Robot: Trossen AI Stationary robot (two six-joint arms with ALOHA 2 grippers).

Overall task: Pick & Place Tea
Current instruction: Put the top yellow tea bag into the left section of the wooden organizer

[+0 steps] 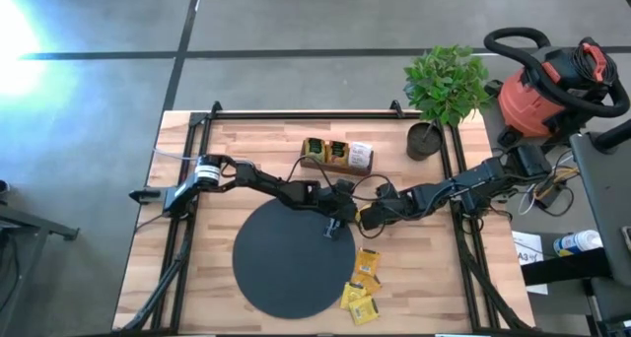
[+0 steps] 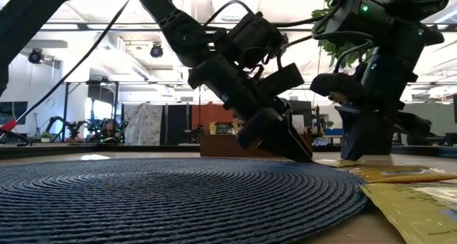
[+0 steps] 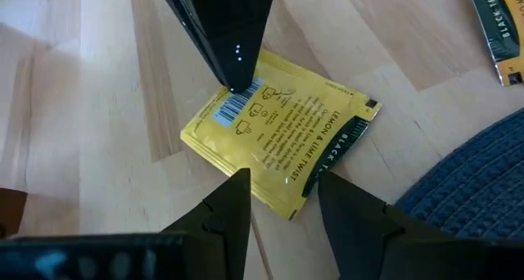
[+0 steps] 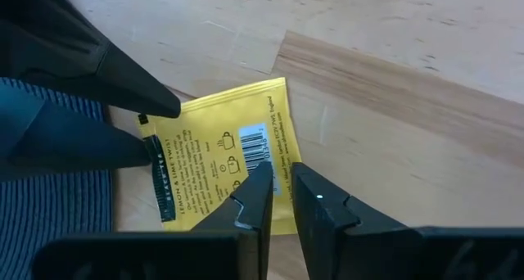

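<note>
A yellow tea sachet (image 3: pixel 278 141) lies flat on the wooden worktop (image 3: pixel 98 108), just beside the edge of the black disc (image 1: pixel 291 263); its print reads "LEMON & LIME TWIST" next to a barcode. The left gripper (image 3: pixel 282 200) hangs over its dark end with fingers spread. The right gripper (image 4: pixel 278 196), fingers nearly pressed together, touches the barcode end.

Grey floor (image 1: pixel 296 22), red vacuum (image 1: pixel 547 91), potted plant (image 1: pixel 444 86)
</note>
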